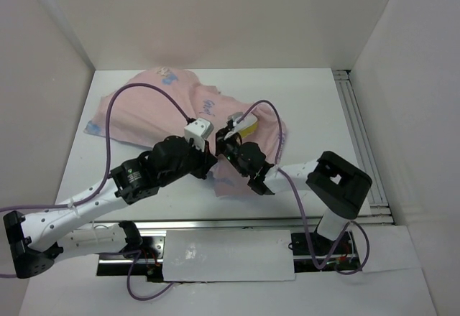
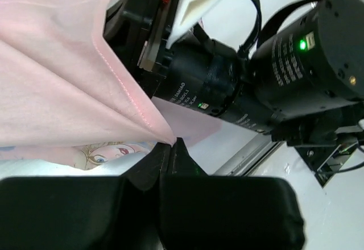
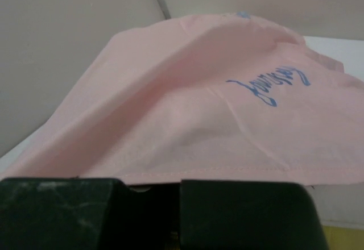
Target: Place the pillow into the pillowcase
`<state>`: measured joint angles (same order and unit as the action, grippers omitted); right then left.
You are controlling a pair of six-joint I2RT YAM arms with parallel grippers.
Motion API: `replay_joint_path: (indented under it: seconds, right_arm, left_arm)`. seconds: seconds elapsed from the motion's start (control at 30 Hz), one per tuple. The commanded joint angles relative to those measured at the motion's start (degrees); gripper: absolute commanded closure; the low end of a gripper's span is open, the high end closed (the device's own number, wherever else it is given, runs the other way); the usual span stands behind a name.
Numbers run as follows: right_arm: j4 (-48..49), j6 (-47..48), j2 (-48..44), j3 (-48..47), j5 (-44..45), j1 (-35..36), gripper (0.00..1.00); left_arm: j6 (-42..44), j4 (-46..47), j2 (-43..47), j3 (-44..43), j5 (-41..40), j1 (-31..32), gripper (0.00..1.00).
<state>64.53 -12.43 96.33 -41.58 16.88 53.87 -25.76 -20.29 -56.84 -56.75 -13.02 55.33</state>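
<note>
The pillowcase (image 1: 165,108) lies pink side up in a rumpled mound across the upper left and middle of the worktop (image 1: 316,115), its near hem pinched by the clenched left jaws and the clenched right jaws at centre frame, where a yellow-edged bit of the pillow (image 1: 249,125) shows.

Pink pillowcase (image 3: 199,125) hem pinched in the right tool (image 3: 177,186)

- Cannot read blurred blue script (image 3: 273,85) on pillowcase (image 3: 187,130) beyond right gripper (image 3: 177,186).
- Cannot identify yellow sliver (image 3: 344,240) right of it, cropped by frame edge.
- Half covered by pink fold (image 2: 57,108), left of left gripper (image 2: 172,145): printed face (image 2: 105,153).
- End of hem (image 2: 128,94) hidden between its fingers.
</note>
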Motion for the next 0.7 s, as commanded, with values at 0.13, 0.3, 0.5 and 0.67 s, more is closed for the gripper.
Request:
replay_joint_path:
  seconds: [0.13,0.3,0.5,0.67]
  right_arm:
    - [-22.8,-4.4,-12.4,2.7,-2.1,0.4,0.62]
    - [-45.6,-10.6,-21.4,3.8,3.7,-0.2,0.14]
    - [-62.8,-17.2,-28.3,4.4,11.0,-3.1,0.10]
    - [-71.8,-22.9,-33.7,4.4,15.4,-7.5,0.06]
  left_arm:
    - [-3.9,1.0,-0.3,-2.0,4.5,1.8,0.80]
    - [-5.1,-0.2,0.2,-0.8,0.6,1.8,0.37]
    - [-4.5,-3.4,-4.6,-4.8,-6.8,1.8,0.03]
    - [-0.6,-4.2,-15.2,-10.7,-8.9,-0.8,0.01]
